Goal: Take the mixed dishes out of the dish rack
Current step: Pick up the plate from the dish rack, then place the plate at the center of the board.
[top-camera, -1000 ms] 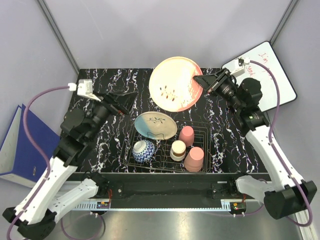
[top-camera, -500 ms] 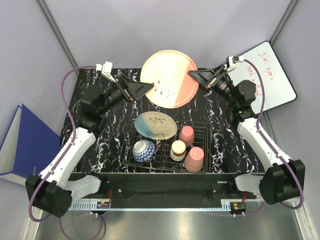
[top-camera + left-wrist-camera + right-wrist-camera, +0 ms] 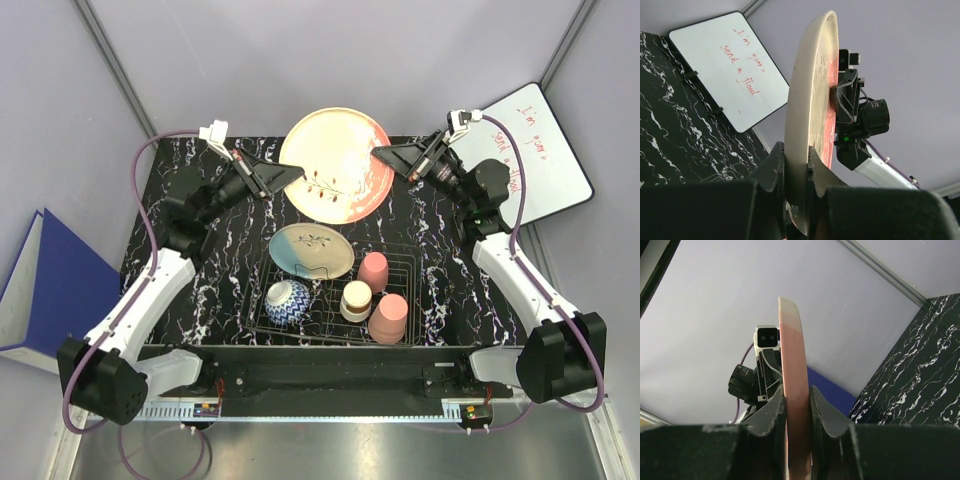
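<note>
A pink and cream plate (image 3: 336,178) hangs in the air over the back of the table, held from both sides. My left gripper (image 3: 290,177) is shut on its cream rim (image 3: 799,130); my right gripper (image 3: 384,153) is shut on its pink rim (image 3: 795,390). Below, the dark wire dish rack (image 3: 410,262) holds a light blue and cream plate (image 3: 311,250), a blue-and-white patterned bowl (image 3: 288,301), two pink cups (image 3: 373,270) (image 3: 389,317) and a cream cup with a brown band (image 3: 356,300).
A whiteboard with red writing (image 3: 528,150) lies at the table's back right corner. A blue folder (image 3: 45,290) lies off the table's left side. Black marbled tabletop (image 3: 205,300) surrounds the rack; grey walls enclose the back.
My left arm swung in from the left and its gripper, open before, has shut on the plate's cream rim. The right gripper lifted the plate left and up, and still holds it.
</note>
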`<state>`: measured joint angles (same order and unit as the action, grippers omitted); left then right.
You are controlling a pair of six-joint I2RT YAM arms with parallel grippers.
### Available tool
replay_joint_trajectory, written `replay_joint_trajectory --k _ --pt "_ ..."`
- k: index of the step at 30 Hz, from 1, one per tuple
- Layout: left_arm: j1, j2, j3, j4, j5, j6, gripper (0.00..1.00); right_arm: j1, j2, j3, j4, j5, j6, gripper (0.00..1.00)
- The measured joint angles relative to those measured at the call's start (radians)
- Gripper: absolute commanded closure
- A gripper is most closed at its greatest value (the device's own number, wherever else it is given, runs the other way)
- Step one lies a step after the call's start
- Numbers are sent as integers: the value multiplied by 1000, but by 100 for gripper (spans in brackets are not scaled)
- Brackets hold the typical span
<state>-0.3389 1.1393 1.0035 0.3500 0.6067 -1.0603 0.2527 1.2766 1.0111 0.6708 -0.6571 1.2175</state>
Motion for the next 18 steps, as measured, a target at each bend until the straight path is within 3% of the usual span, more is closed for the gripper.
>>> replay_joint_trajectory --k 7,8,9,10,11,13,14,16,18 --pt "2 15 0 5 8 -19 100 -7 2 0 -32 -6 -21 100" --pt "2 15 0 3 8 -18 100 -7 2 0 -33 -7 -22 96" --pt "2 15 0 2 7 -18 100 -7 2 0 -37 -7 -24 84" --pt "2 14 -2 2 6 -18 100 -7 2 0 -41 -7 -27 62" --pt "2 14 -6 2 4 -18 100 -7 2 0 -44 -8 -30 49" --pt "2 10 -13 -2 -3 1 100 -6 2 0 -64 -17 -20 32" --pt "6 8 -16 -10 -6 13 100 -5 2 0 -74 -19 -15 19" --pt "12 8 -29 -20 -5 22 100 -4 2 2 -93 -25 -9 2" --pt "33 8 -47 -21 -2 15 100 -2 0 4 -109 -23 -12 0"
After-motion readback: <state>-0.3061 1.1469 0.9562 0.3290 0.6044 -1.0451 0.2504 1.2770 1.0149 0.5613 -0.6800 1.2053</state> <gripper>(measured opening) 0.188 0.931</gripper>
